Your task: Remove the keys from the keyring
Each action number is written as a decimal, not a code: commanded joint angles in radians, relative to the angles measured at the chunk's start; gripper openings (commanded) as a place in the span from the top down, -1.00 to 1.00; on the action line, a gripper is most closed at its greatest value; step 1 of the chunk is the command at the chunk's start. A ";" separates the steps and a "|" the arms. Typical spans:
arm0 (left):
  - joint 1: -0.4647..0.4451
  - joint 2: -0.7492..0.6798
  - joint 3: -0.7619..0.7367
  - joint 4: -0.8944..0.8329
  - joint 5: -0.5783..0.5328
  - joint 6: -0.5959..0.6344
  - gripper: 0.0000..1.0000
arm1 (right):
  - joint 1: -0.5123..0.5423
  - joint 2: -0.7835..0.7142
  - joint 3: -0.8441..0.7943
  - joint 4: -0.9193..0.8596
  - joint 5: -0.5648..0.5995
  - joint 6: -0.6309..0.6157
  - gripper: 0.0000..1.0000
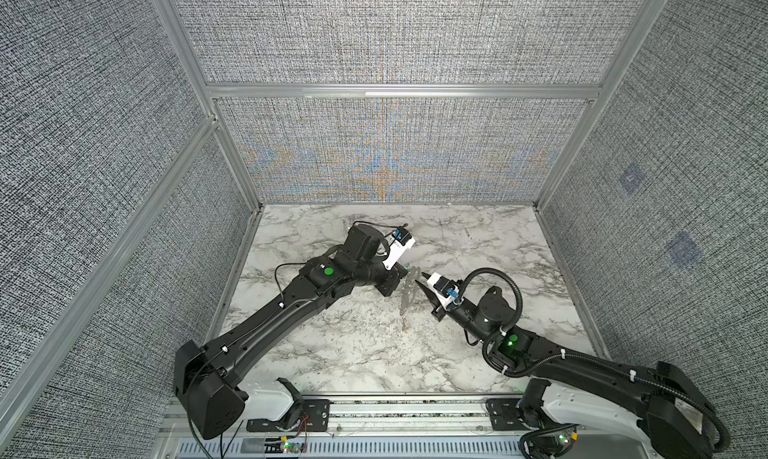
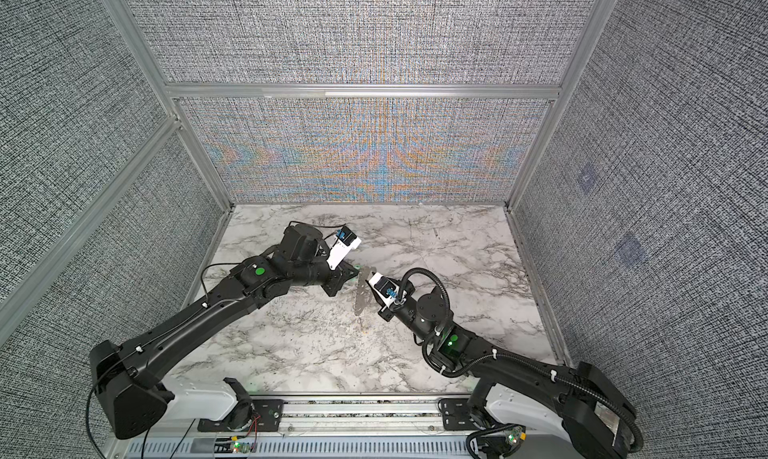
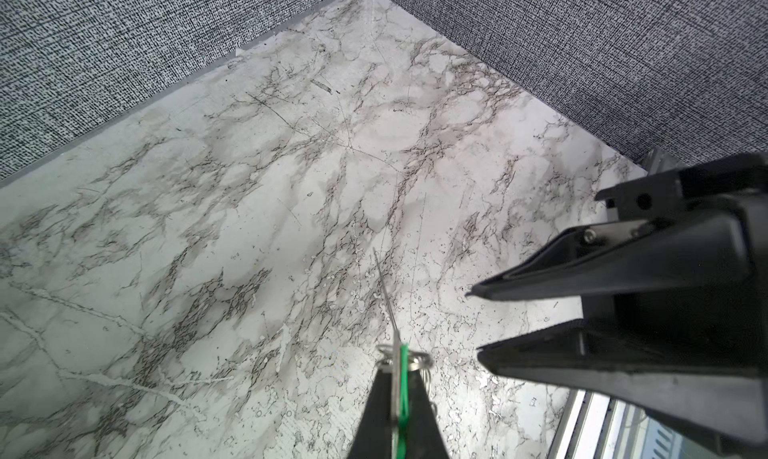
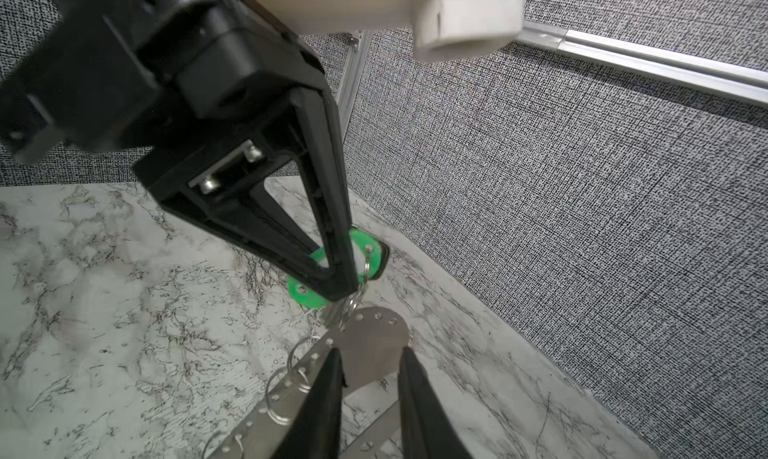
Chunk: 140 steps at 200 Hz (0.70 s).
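Left arm: reaches in from the near left corner across the marble-patterned desk (image 1: 332,353) toward its middle.

Left end effector (image 1: 402,275): fingers pressed together, pinching the green-tagged key (image 4: 362,245) by its flat plastic tag. In the left wrist view the tag (image 3: 402,378) shows edge-on as a green strip between the closed fingers.

Keyring (image 1: 409,290): just right of the left end effector, at mid-desk, between the two end effectors. It is a flat grey metal plate, linked to the pinched key by a thin wire ring. More wire rings (image 4: 291,378) line one edge. In both top views it runs lengthwise from far to near and appears tilted. Whether its near end touches the desk cannot be told.

Small yellowish item (image 1: 406,329): on the desk just near of the keyring's near end, too small to identify.

Right end effector (image 1: 421,281): just right of the keyring's far end, fingers spread. In the right wrist view the rounded end of the plate shows between the two fingers (image 4: 328,378). In the left wrist view its tips (image 3: 476,322) stand clear of the edge-on plate.

Right arm: enters from the near right corner.
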 commanded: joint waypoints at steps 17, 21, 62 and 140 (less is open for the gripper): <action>0.000 -0.015 -0.009 0.023 0.019 0.016 1.00 | 0.001 0.008 0.045 -0.071 -0.035 0.069 0.33; -0.001 -0.014 -0.008 0.022 0.019 0.017 1.00 | 0.001 0.011 0.047 -0.072 -0.036 0.075 0.33; -0.002 -0.013 -0.005 0.027 0.025 0.019 1.00 | 0.001 0.038 0.089 -0.112 -0.059 0.091 0.35; -0.004 0.003 -0.001 0.029 0.109 0.058 1.00 | 0.001 0.067 0.121 -0.164 0.004 0.107 0.58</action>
